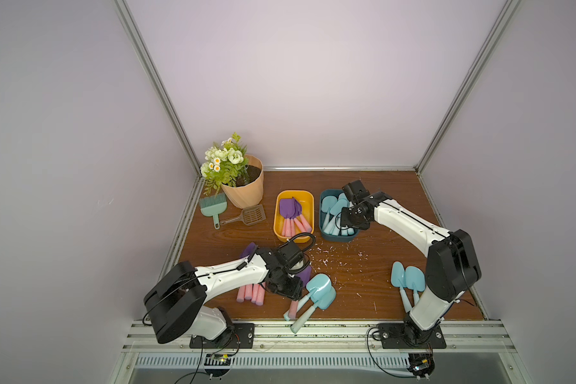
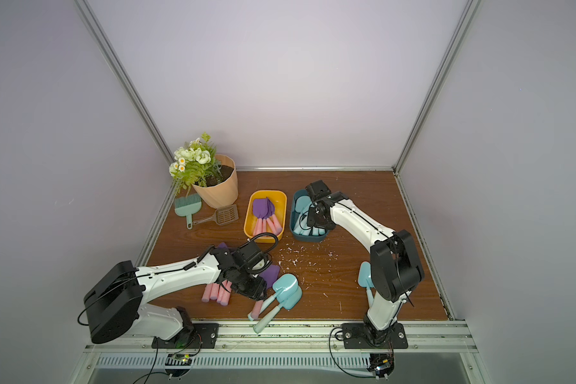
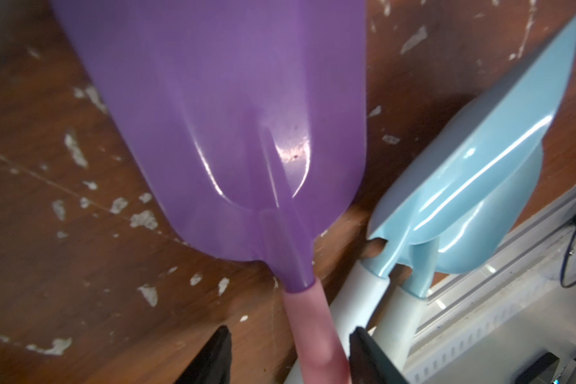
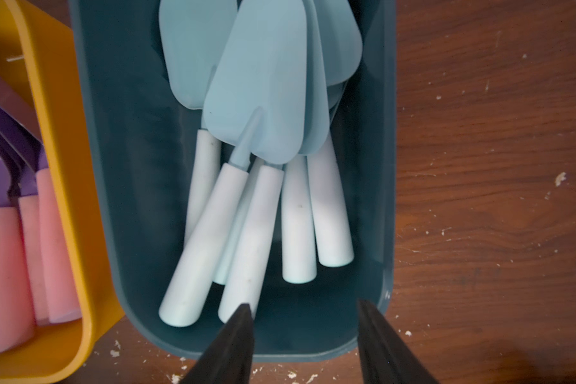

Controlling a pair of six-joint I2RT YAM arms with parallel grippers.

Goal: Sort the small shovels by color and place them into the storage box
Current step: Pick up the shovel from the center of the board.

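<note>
Between the black wedge fingers of my left gripper (image 3: 291, 329) runs the matte pink handle of a purple shovel (image 3: 233, 133). The jaws stand partly apart. One finger sits close against the handle and there is a clear gap at the other, so nothing is clamped. The blade is glossy, broad and round-shouldered, over a scuffed wood-grain table (image 3: 47, 149) flecked with pale chips. Just beside it lies a stacked blue pair (image 3: 463, 183), with shiny scooped blades nested and pale tapering handles side by side.

Reading a top view as a dial with 12 at the far wall, that spot is at 6 o'clock. More loose pink-handled shovels (image 1: 250, 292) lie under my left arm at 7 o'clock.

My right gripper (image 4: 303, 304) hangs above the teal box (image 4: 113, 166) at 1 o'clock, jaws apart and empty. The box is a smooth round-cornered tub, and the boxed blue shovels (image 4: 263, 99) are piled inside it. Touching its side at 12 o'clock is the yellow box (image 4: 64, 166), which holds the boxed purple shovels (image 1: 290, 207). Two loose blue shovels (image 1: 408, 277) lie at 4 o'clock.

At 10 o'clock stand a faceted peach flower pot (image 1: 243, 189), a green bristled brush (image 1: 213, 206) and a brown slotted scoop (image 1: 246, 216).
</note>
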